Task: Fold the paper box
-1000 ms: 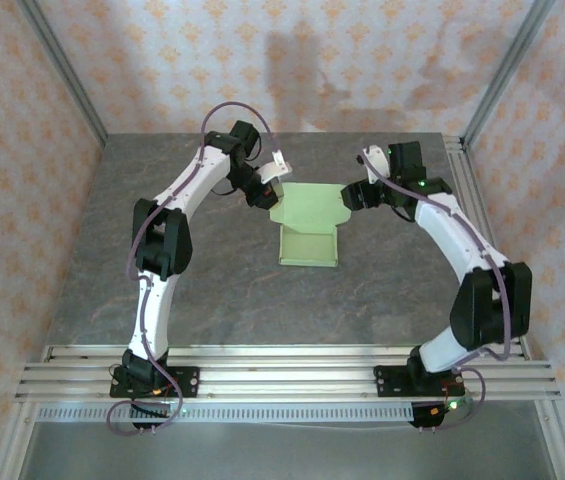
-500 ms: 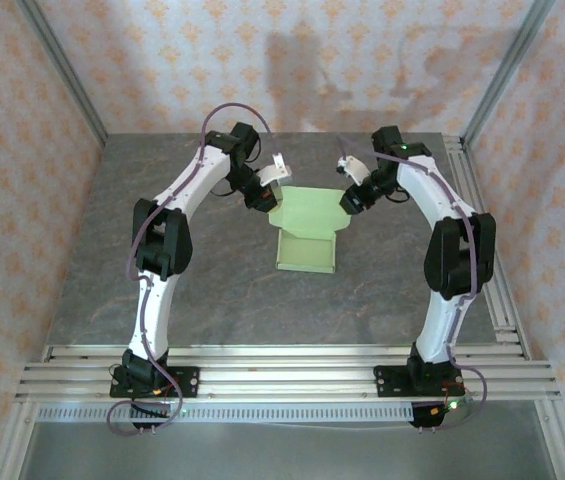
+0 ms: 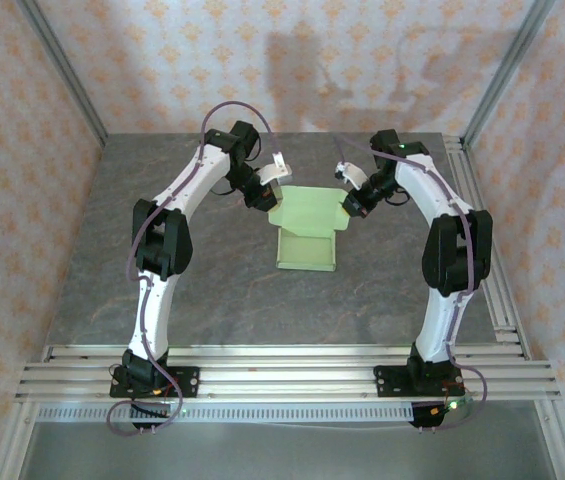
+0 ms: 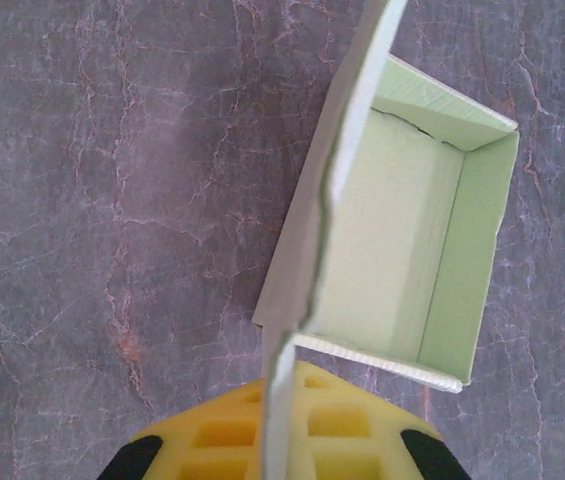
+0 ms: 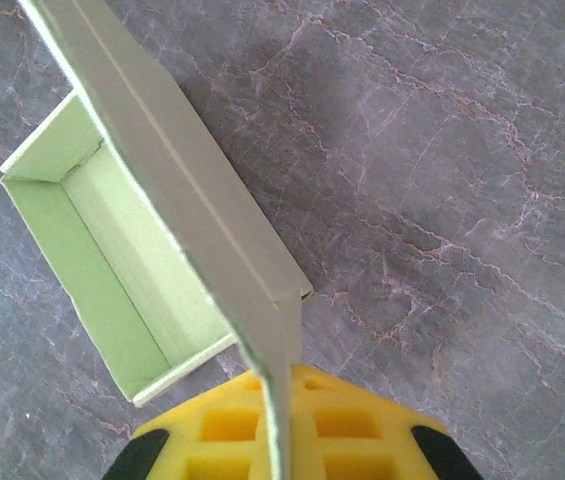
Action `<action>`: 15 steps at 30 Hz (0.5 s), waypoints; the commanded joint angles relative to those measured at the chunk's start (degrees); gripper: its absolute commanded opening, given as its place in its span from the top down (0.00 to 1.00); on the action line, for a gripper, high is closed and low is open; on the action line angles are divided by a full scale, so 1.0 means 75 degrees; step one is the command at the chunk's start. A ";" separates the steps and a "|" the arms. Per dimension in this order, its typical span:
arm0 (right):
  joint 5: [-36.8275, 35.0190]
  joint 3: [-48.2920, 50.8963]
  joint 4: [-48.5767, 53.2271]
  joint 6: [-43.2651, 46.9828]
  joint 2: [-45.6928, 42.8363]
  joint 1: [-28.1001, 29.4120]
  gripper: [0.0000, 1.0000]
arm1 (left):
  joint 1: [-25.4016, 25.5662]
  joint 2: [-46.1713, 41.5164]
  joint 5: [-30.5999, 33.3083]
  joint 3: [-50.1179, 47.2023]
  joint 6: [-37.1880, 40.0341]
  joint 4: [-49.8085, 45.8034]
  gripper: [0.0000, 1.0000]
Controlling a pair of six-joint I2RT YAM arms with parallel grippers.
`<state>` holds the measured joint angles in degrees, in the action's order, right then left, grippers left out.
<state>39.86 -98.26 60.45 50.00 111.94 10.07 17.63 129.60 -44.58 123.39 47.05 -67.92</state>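
The paper box [image 3: 307, 238] is pale green card, partly folded, and lies at the middle of the grey table. Its near part forms an open tray [image 4: 402, 240] with raised walls, and a wide panel lies behind it. My left gripper [image 3: 265, 195] is shut on the box's left flap, which runs edge-on between the yellow pads [image 4: 362, 430]. On the other side, my right gripper [image 3: 353, 205] is shut on the right flap. That flap stands upright over the tray [image 5: 112, 260] and passes between the right gripper's yellow pads [image 5: 362, 430].
Grey marble-patterned table top [image 3: 212, 290] spreads around the box. Aluminium rails [image 3: 282, 370] carry both arm bases at the near edge. Frame posts [image 3: 62, 70] and patterned walls close in the back and sides.
The right arm swung in from the right toward the box, and its gripper shut on the right flap. The left gripper kept its hold on the left flap.
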 commanded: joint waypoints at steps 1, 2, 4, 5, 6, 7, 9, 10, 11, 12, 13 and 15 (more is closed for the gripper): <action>-0.0206 -0.0036 -0.0073 -0.0286 -0.0184 0.0022 1.00 | 0.0040 -0.0148 -0.0036 0.0200 -0.0472 0.0020 1.00; -0.0369 0.0100 -0.0366 -0.0552 -0.0301 0.0051 1.00 | 0.0039 -0.0208 -0.0027 0.0131 -0.0708 0.0208 1.00; -0.0726 0.0477 -0.1078 -0.1129 -0.0577 0.0159 1.00 | 0.0045 -0.0382 0.0024 -0.0088 -0.1349 0.0677 1.00; -0.0943 0.0718 -0.1518 -0.1501 -0.0743 0.0227 1.00 | 0.0062 -0.0494 0.0096 -0.0245 -0.1636 0.0955 1.00; -0.1093 0.0944 -0.1852 -0.1772 -0.0917 0.0298 1.00 | 0.0095 -0.0618 0.0241 -0.0427 -0.1963 0.1279 1.00; -0.1191 0.1117 -0.2089 -0.1948 -0.1065 0.0348 1.00 | 0.0123 -0.0708 0.0389 -0.0554 -0.2195 0.1500 1.00; -0.1483 0.1485 -0.2705 -0.2496 -0.1378 0.0451 1.00 | 0.0205 -0.0900 0.0618 -0.0816 -0.2670 0.1926 1.00; -0.1698 0.1638 -0.3026 -0.2830 -0.1533 0.0484 1.00 | 0.0244 -0.0984 0.0709 -0.0896 -0.2896 0.2071 1.00; -0.1883 0.1768 -0.3313 -0.3200 -0.1674 0.0513 1.00 | 0.0282 -0.1053 0.0747 -0.0944 -0.3044 0.2173 1.00; -0.2061 0.1893 -0.3525 -0.3487 -0.1799 0.0541 1.00 | 0.0318 -0.1109 0.0848 -0.0989 -0.3195 0.2278 1.00; -0.2222 0.2053 -0.3774 -0.3725 -0.1924 0.0583 1.00 | 0.0381 -0.1176 0.1121 -0.1043 -0.3455 0.2468 1.00; -0.2584 0.2359 -0.4202 -0.4082 -0.2185 0.0699 1.00 | 0.0479 -0.1243 0.1577 -0.1028 -0.3865 0.2622 1.00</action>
<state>26.26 -82.37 38.15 27.35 99.37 14.44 19.88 124.03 -37.76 116.03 25.43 -53.15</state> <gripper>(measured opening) 0.047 0.053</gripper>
